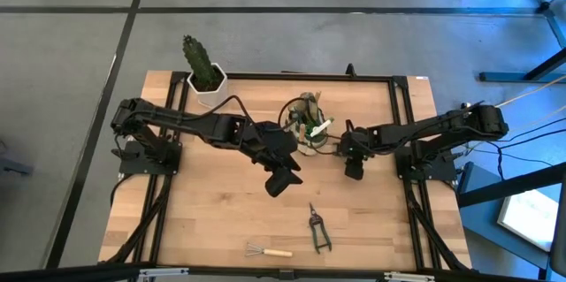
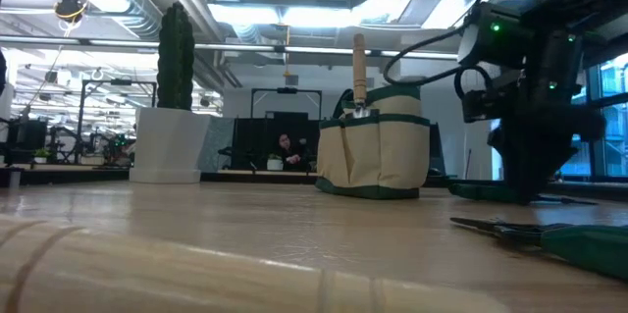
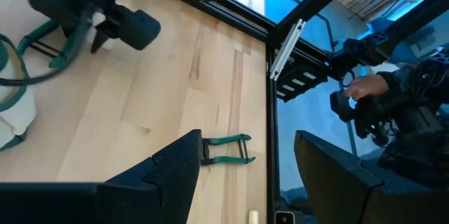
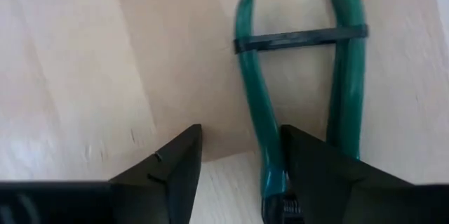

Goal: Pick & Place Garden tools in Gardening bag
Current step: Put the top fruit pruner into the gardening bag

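so the gardening bag (image 1: 309,128) at the back middle of the surface (image 1: 212,216) already has a few tools poking out, one with a wooden handle. still out near the front edge are the green-handled shears (image 1: 317,228) and the little wire rake (image 1: 266,250).

left tool (image 1: 283,179) hangs open and empty mid-surface, shears ahead of it. the right tool (image 4: 238,175) is low just right of the bag, open around one handle of a green-handled pair (image 4: 298,90), not gripping.

1. The gardening bag (image 1: 308,128) is sitting mid-worktop (image 1: 212,220), between both arms.
2. The cactus pot (image 1: 209,85) is standing at the far left edge.
3. The snips (image 1: 317,228) and wire rake (image 1: 267,250) are lying near the front edge.
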You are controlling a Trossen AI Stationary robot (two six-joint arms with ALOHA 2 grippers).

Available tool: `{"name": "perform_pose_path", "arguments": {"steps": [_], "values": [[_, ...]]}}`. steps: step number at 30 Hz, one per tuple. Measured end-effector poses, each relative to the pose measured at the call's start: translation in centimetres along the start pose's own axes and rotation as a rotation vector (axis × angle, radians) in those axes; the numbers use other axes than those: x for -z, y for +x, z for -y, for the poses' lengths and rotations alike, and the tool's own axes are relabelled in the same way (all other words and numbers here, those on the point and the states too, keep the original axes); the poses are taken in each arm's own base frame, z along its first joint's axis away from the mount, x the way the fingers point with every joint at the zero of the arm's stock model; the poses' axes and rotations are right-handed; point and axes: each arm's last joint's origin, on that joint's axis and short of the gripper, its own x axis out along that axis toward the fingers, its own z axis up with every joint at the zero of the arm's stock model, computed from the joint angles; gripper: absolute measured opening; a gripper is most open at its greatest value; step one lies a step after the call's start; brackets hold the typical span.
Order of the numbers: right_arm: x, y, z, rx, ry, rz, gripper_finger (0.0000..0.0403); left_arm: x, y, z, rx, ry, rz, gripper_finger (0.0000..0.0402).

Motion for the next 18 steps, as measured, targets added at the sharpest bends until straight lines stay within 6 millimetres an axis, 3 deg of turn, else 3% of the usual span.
{"name": "perform_pose_path", "arguments": {"steps": [5,12,15,18], "values": [[0.0,0.0,0.1,-0.001,0.153,-0.007,0.0151,0.1,0.0,0.2,0.001,0.005,-0.001,0.0223],[-0.3,-0.5,-0.3,-0.077,0.327,-0.067,0.0027,-0.4,0.0,0.1,0.010,0.008,0.038,0.0223],[-1.1,-1.8,-1.1,-0.231,0.370,-0.150,0.0027,-0.8,-0.1,0.4,0.037,0.013,0.083,0.0223],[-3.2,-4.2,-1.9,-0.364,0.396,-0.130,0.0027,-1.3,-0.1,0.7,0.071,0.029,0.135,0.0223]]}}
